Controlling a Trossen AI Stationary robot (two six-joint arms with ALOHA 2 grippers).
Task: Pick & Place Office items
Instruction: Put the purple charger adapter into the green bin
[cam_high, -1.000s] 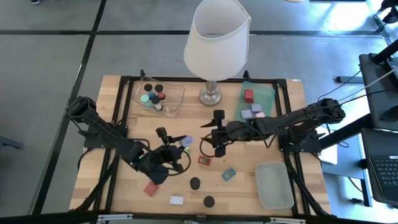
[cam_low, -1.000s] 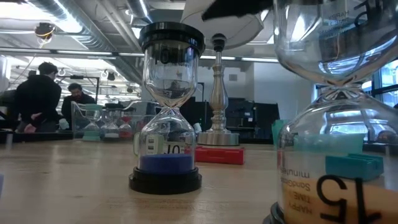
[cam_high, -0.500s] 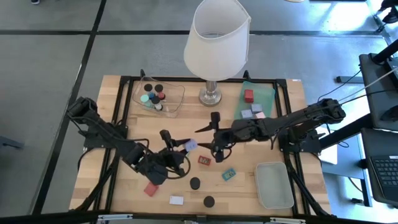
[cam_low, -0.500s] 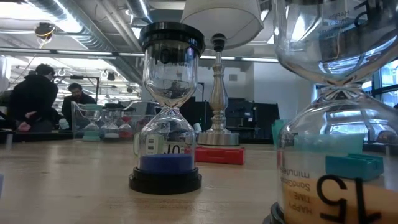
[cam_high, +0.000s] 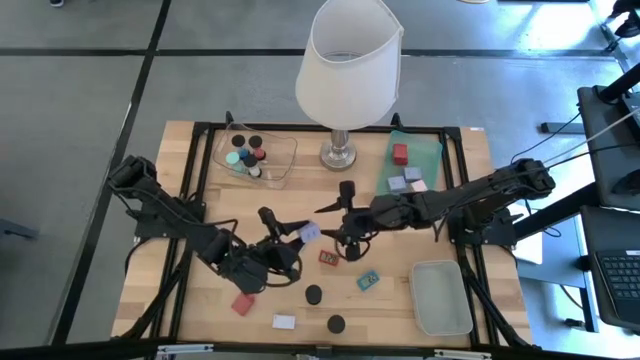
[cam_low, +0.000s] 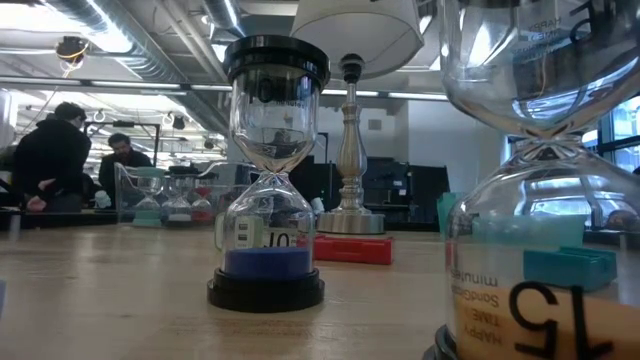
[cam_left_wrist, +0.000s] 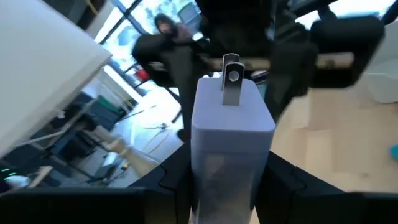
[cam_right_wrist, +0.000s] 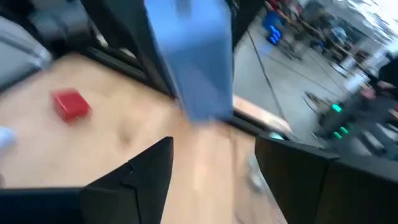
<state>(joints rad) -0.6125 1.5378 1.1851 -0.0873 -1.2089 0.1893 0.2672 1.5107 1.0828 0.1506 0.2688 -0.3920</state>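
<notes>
Two black caps and a white block lie near the desk's front edge, with a red block beside them. Mid-desk, the left gripper has its jaws clamped on a lavender block, lifted clear. Just beyond, the right gripper faces that block with jaws part open, empty; farther back stand the clear tray and green tray.

Worktop — pale wood planks, matt. Lamp shade — white cloth look; stem polished metal. Hourglass clear glossy glass, black plastic ends. Lavender block smooth matt plastic, shiny metal clip.
</notes>
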